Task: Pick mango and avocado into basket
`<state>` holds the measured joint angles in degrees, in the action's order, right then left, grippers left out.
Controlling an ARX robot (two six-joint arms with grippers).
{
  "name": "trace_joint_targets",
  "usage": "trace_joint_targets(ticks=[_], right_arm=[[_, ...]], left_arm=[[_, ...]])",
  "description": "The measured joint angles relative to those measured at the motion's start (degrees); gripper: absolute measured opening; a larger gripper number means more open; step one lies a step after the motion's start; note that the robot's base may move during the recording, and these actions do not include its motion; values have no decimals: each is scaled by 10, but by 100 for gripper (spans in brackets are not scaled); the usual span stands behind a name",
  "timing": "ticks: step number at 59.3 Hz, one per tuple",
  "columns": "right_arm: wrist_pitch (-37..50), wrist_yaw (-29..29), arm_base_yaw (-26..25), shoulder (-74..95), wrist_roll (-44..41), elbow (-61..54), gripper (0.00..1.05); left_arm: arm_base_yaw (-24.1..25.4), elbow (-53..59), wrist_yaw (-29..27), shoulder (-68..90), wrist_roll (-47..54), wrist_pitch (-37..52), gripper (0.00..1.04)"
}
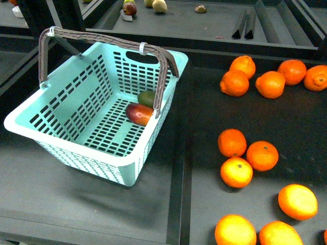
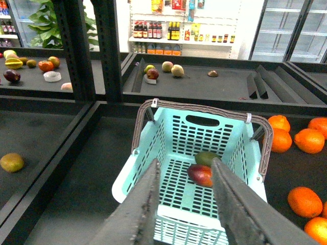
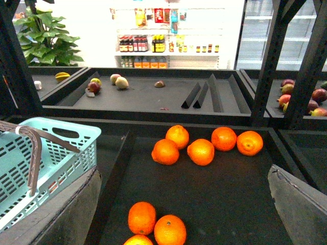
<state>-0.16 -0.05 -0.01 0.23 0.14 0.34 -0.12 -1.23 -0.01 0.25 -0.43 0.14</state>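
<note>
The turquoise basket [image 1: 66, 109] stands on the dark shelf at the left, its brown handle [image 1: 102, 38] raised. Inside, against its right wall, lie the red mango [image 1: 139, 113] and the green avocado [image 1: 147, 98], touching each other. In the left wrist view the mango [image 2: 200, 175] and avocado [image 2: 206, 158] show between my fingers, well below them. My left gripper [image 2: 185, 166] hangs open in front of the basket [image 2: 153, 168], holding nothing. My right gripper [image 3: 184, 176] is open wide over the orange bin, with the basket [image 3: 56, 148] off to one side. Neither gripper appears in the front view.
Several oranges [image 1: 240, 153] lie in the black bin right of the basket, some more [image 1: 271, 81] farther back. A raised divider [image 1: 181, 168] runs between basket shelf and orange bin. A rear shelf holds assorted fruit [image 1: 153, 6]. Black rack posts [image 2: 76, 51] stand behind the basket.
</note>
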Motion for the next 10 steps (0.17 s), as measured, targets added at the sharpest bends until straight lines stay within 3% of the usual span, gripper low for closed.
trace_joint_targets(ticks=[10], right_arm=[[0,0,0,0,0,0,97]], left_arm=[[0,0,0,0,0,0,98]])
